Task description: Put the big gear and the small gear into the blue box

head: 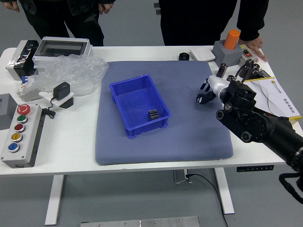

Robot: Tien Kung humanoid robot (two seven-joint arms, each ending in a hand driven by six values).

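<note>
So one black gear (153, 114) is in the near end of the blue box (124, 102), can't say big or small. Can't pick out the other, but the right robot hand (205, 91), over the mat (189, 137), is open, not gripping it. Once it's gripped, I'd lift well over the box wall and lower it beside the first. Watch the person's hand (254, 46) at the desk's (71, 142) far right.

Place: robotics lab or workshop
Button box (28, 136): red, green, yellow, blue buttons
Robot arm (258, 127): black, jointed
</note>
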